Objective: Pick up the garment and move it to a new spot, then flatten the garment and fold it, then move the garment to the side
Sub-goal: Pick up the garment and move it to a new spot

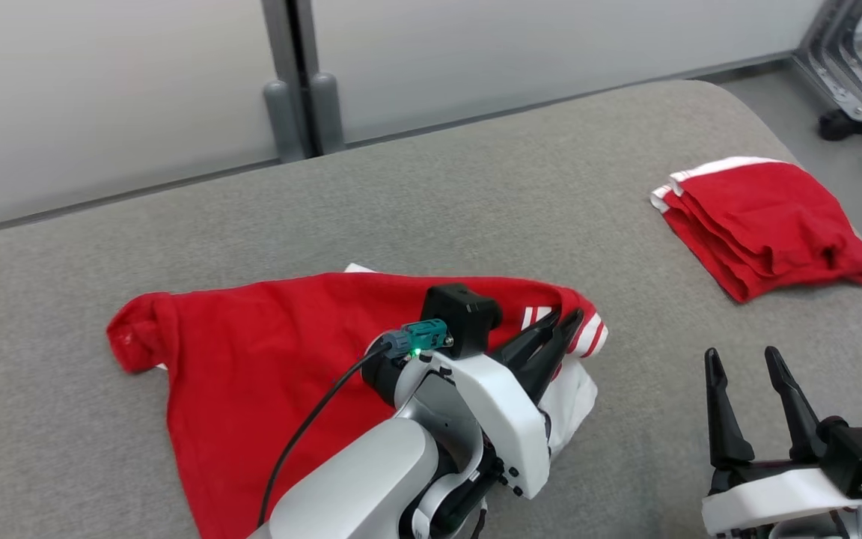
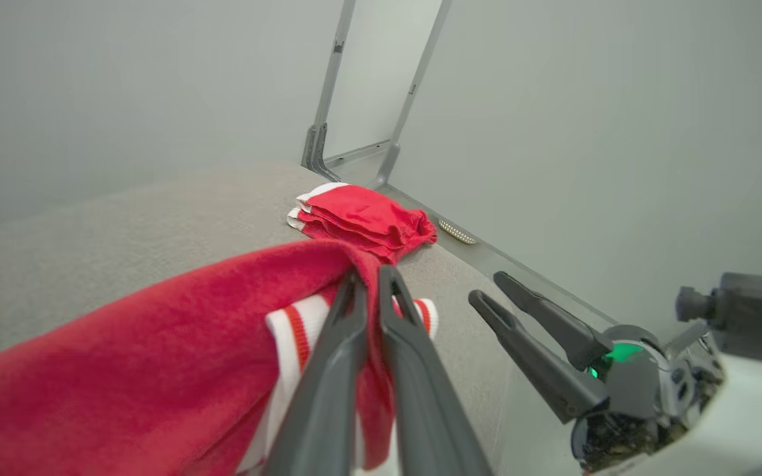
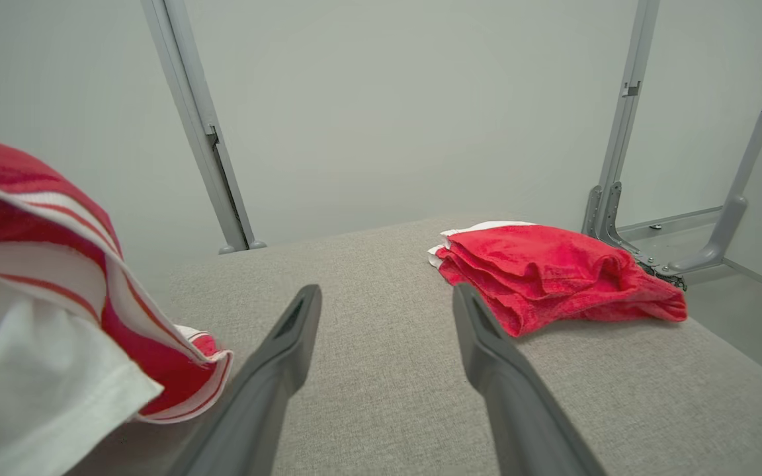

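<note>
A red garment [image 1: 266, 359] with white, red-striped trim lies spread on the grey table [image 1: 476, 195]. My left gripper [image 1: 566, 322] is shut on the garment's right edge by the striped cuff, and the cloth there hangs raised off the table. In the left wrist view the closed fingers [image 2: 369, 272] pinch a red fold of the garment [image 2: 123, 357]. My right gripper [image 1: 741, 355] stands open at the lower right, apart from the cloth, holding nothing. In the right wrist view the right gripper [image 3: 384, 294] has bare table between its fingers, and the lifted garment [image 3: 37, 225] hangs at the left.
A second red garment, folded [image 1: 760, 224], lies at the table's far right, near the rounded edge. A grey metal frame on casters [image 1: 857, 105] stands on the floor beyond it. Pale wall panels with grey posts [image 1: 304, 112] run behind the table.
</note>
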You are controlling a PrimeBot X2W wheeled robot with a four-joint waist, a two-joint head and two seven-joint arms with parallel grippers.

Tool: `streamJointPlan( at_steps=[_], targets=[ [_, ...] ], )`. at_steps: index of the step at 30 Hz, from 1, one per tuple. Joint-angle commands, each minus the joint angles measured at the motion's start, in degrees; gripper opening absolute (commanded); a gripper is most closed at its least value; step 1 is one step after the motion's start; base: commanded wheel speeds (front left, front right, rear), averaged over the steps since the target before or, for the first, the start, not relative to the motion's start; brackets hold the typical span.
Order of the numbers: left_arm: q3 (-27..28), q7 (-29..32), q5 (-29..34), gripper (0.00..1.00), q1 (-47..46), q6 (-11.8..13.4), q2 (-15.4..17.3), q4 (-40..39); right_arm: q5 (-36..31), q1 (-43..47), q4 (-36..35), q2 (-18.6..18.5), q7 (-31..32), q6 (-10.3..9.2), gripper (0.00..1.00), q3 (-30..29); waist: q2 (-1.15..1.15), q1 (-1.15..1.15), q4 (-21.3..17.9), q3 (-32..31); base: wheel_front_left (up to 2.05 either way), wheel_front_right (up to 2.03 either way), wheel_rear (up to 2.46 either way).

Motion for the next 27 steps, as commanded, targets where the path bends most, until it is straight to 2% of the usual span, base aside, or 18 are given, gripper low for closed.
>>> streamJointPlan(
  at_steps=[1,4,9,10,11,12,14,18,22,23,27],
  targets=[
    [-0.6,0.0,-1.3,0.00,-0.4,0.4,0.6,1.2,0.5,-1.1,0.1,-0.2,-0.3,0.01,1.00,-0.2,0.00,0.00,-3.8,3.1,0.00,0.00,0.00],
    [-2.8,0.7,-1.9,0.00,-0.2,1.0,0.6,7.5,1.3,-1.1,0.5,-0.1,-0.3,0.01,1.00,-0.3,0.00,0.00,-4.6,4.5,0.00,0.00,0.00],
    [-4.1,-2.3,-2.3,0.00,1.1,-1.5,0.4,20.0,1.3,-1.2,0.9,-0.2,-0.3,0.00,1.00,-0.6,0.00,0.00,-3.6,5.6,0.00,0.00,0.00],
    [-4.2,-3.7,-2.8,0.30,1.1,-2.2,0.4,21.1,1.1,-1.4,1.0,-0.2,-0.3,0.01,1.00,-0.7,0.00,0.00,-3.1,5.6,0.00,0.00,0.00],
    [-4.3,-5.4,-3.4,0.87,1.2,-3.2,0.3,21.1,0.9,-1.3,1.0,-0.2,-0.3,0.01,1.00,-0.9,0.00,0.00,-2.4,5.4,0.00,0.00,0.00],
    [-5.1,-9.8,-2.6,1.00,0.4,-4.0,0.5,21.1,0.0,-1.2,0.7,-0.2,-0.3,0.01,1.00,-1.4,0.00,0.00,-0.9,4.9,0.00,0.00,0.00],
    [-4.8,-15.2,-1.7,1.00,0.3,-3.3,0.5,20.8,-1.0,-1.0,0.4,-0.2,-0.3,0.01,1.00,-1.9,0.00,0.00,0.7,4.0,0.00,0.00,0.00],
    [-2.9,-19.3,1.2,1.00,3.4,-1.6,1.0,17.9,-4.0,0.0,-0.5,-0.2,-0.3,0.01,1.00,-2.7,0.00,0.00,4.3,1.1,0.00,0.00,0.00],
    [5.6,-19.6,8.4,1.00,10.8,2.0,4.5,7.8,-6.8,0.9,-1.7,-0.2,-0.3,0.00,1.00,-3.7,0.00,0.00,7.8,-2.1,0.00,0.00,0.00],
    [5.6,-19.6,8.4,1.00,10.8,2.0,4.5,7.8,-6.8,0.9,-1.7,-0.2,-0.3,0.00,1.00,-3.7,0.00,0.00,7.8,-2.1,0.00,0.00,0.00],
    [15.0,-19.5,16.3,1.00,22.0,4.5,7.2,-1.4,-7.8,3.1,-2.1,-0.2,-0.3,0.00,1.00,-4.9,0.00,0.00,11.1,-5.1,0.00,0.00,0.00]
  ],
)
